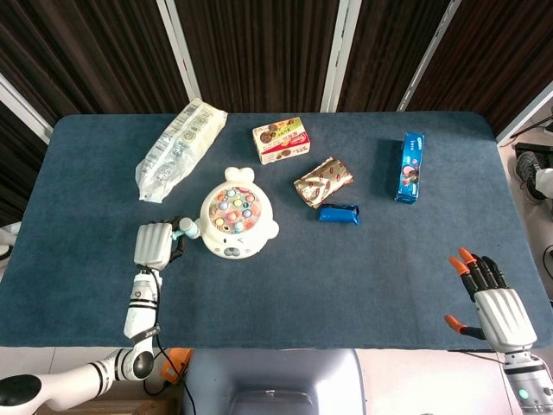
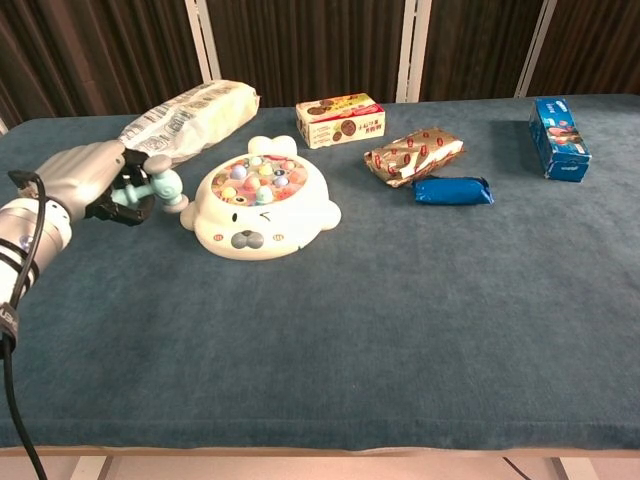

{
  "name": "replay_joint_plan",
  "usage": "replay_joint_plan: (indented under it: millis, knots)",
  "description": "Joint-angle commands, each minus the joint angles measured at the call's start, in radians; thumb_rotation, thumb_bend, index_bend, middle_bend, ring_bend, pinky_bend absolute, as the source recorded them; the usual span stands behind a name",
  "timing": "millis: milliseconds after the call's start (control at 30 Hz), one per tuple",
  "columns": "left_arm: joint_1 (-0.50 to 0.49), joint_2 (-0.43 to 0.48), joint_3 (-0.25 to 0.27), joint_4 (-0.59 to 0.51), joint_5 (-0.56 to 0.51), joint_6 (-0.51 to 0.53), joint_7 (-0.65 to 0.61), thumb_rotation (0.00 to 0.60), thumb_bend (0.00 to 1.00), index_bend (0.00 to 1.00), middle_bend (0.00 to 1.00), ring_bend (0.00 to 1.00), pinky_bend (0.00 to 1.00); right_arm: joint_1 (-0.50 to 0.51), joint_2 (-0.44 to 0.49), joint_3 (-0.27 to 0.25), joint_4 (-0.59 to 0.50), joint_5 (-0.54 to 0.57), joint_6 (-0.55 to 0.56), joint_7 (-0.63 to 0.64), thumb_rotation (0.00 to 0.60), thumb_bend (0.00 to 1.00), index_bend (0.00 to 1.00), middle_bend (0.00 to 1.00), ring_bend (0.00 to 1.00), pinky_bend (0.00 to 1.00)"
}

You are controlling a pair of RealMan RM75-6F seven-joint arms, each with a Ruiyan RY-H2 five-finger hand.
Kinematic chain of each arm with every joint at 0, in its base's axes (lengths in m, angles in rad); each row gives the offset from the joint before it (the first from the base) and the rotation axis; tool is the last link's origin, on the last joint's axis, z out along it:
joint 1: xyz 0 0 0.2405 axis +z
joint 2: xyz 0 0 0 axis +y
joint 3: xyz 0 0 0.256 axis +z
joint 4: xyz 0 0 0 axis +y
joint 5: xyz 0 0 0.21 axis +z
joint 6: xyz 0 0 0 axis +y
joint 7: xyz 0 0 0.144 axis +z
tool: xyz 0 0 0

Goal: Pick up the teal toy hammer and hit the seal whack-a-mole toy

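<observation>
The white seal whack-a-mole toy (image 1: pixel 233 217) (image 2: pixel 262 207) with coloured pegs sits on the blue table, left of centre. My left hand (image 1: pixel 153 245) (image 2: pixel 88 178) is just to its left and grips the teal toy hammer (image 2: pixel 155 189) (image 1: pixel 183 230). The hammer's head points toward the seal's left edge, close to it but apart. My right hand (image 1: pixel 491 303) hovers at the table's near right corner, fingers spread, holding nothing; the chest view does not show it.
A clear bag of snacks (image 1: pixel 180 146) lies behind my left hand. A biscuit box (image 1: pixel 281 140), a foil snack pack (image 1: pixel 323 181), a small blue packet (image 1: pixel 339 213) and a blue box (image 1: pixel 409 166) lie right of the seal.
</observation>
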Motion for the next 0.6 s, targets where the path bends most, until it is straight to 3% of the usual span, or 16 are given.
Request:
replay_joint_plan:
  millis: [33, 467, 533, 600]
  knots:
    - [0.007, -0.049, 0.019, 0.098, 0.023, -0.025, -0.025, 0.6, 0.72, 0.62, 0.83, 0.84, 1.0, -0.001, 0.003, 0.0, 0.003, 0.001, 0.001, 0.009, 0.6, 0.31, 0.0, 0.0, 0.0, 0.0]
    - [0.023, -0.104, 0.017, 0.23, 0.053, -0.098, -0.065, 0.6, 0.64, 0.58, 0.72, 0.71, 1.0, -0.004, 0.005, -0.003, 0.007, -0.002, 0.005, 0.014, 0.6, 0.31, 0.0, 0.0, 0.0, 0.0]
    - [0.025, -0.104, 0.014, 0.231, 0.058, -0.102, -0.07, 0.6, 0.59, 0.54, 0.68, 0.67, 0.96, -0.003, 0.005, -0.004, 0.007, -0.002, 0.003, 0.015, 0.6, 0.31, 0.0, 0.0, 0.0, 0.0]
    - [0.027, -0.099, 0.012, 0.227, 0.064, -0.11, -0.076, 0.6, 0.53, 0.47, 0.61, 0.6, 0.86, -0.003, 0.005, -0.004, 0.008, -0.002, 0.003, 0.015, 0.6, 0.31, 0.0, 0.0, 0.0, 0.0]
